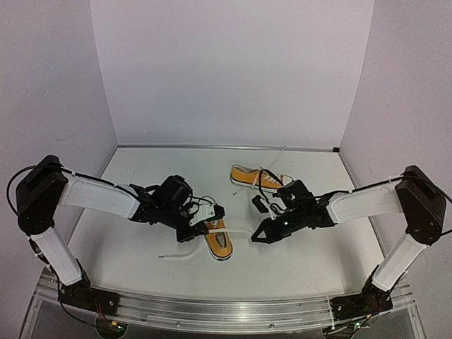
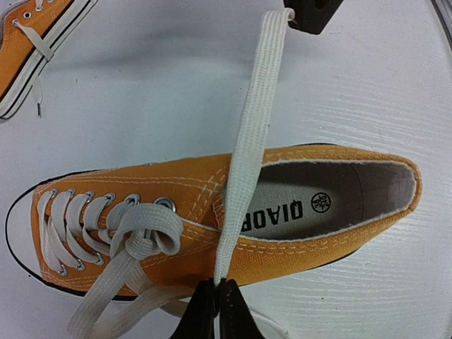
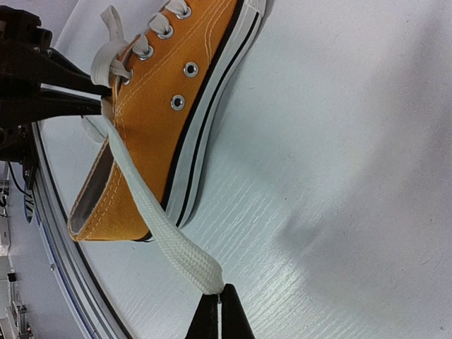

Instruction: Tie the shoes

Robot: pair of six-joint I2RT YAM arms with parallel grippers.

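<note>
From the top camera, I see the near shoe (image 1: 219, 242) lying on the tabletop (image 1: 141, 212) between my two arms, heel toward me. The far shoe (image 1: 252, 178) lies behind it and to its right, well apart. My left tool (image 1: 209, 224) sits against the near shoe's left side and my right tool (image 1: 256, 236) hangs just off its right side; at this size I cannot read either grip. In the left wrist view, the left tool (image 2: 217, 300) is clenched on the lace (image 2: 247, 155) just beside the near shoe's (image 2: 311, 233) side wall. The flat white band runs taut across the open collar to the right tool (image 2: 311, 13) on the other side. The lace looks woven, soft and limp, so I judge it holds a shape only under tension and may slide between smooth pads; I would pinch it flat, close to its end. A loose loop (image 2: 145, 229) sits by the top metal eyelets (image 2: 165, 205). In the right wrist view, the right tool (image 3: 215, 307) is pinched shut on the lace's (image 3: 159, 233) free end, off the near shoe's (image 3: 162, 85) sole side, with the left tool (image 3: 49, 85) at the collar. The canvas upper looks matte and pliant, the white rubber sole grippy. The shoe is small and probably light, so I expect a hard pull to drag or tip it.
</note>
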